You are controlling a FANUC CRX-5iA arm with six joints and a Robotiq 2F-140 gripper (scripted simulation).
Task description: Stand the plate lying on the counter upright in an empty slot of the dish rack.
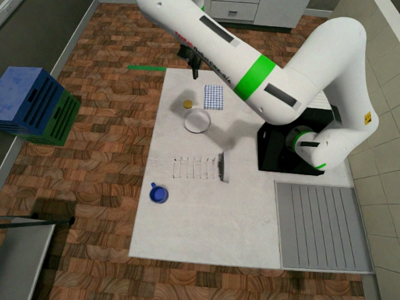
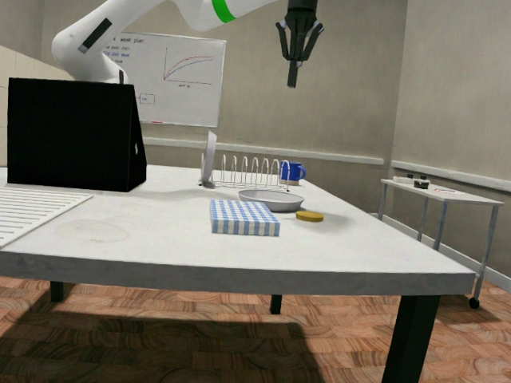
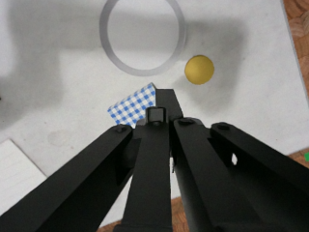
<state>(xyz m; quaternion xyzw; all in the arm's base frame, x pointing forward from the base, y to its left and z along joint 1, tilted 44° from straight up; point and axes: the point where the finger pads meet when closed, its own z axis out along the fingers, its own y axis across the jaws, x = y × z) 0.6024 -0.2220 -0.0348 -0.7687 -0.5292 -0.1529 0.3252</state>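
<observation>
A white plate (image 1: pixel 197 120) (image 2: pixel 271 199) (image 3: pixel 142 36) lies flat on the white counter (image 1: pixel 206 222) (image 2: pixel 164 230). The wire dish rack (image 1: pixel 194 167) (image 2: pixel 247 168) stands on the counter beyond it. Another white plate (image 1: pixel 225 166) (image 2: pixel 209 156) stands upright in the rack's end slot, nearest the arm's base. The other slots are empty. My gripper (image 1: pixel 195 75) (image 2: pixel 292 82) (image 3: pixel 163 103) is shut and empty. It hangs high above the counter's edge, on the side of the lying plate away from the rack.
A blue-checked folded cloth (image 1: pixel 214 97) (image 2: pixel 243 217) (image 3: pixel 132 106) and a yellow disc (image 1: pixel 187 104) (image 2: pixel 309 215) (image 3: pixel 199 70) lie beside the flat plate. A blue mug (image 1: pixel 158 194) (image 2: pixel 292 171) stands past the rack. The black base box (image 1: pixel 274 151) (image 2: pixel 74 136) and a ribbed draining board (image 1: pixel 322 225) (image 2: pixel 29 210) are on the counter.
</observation>
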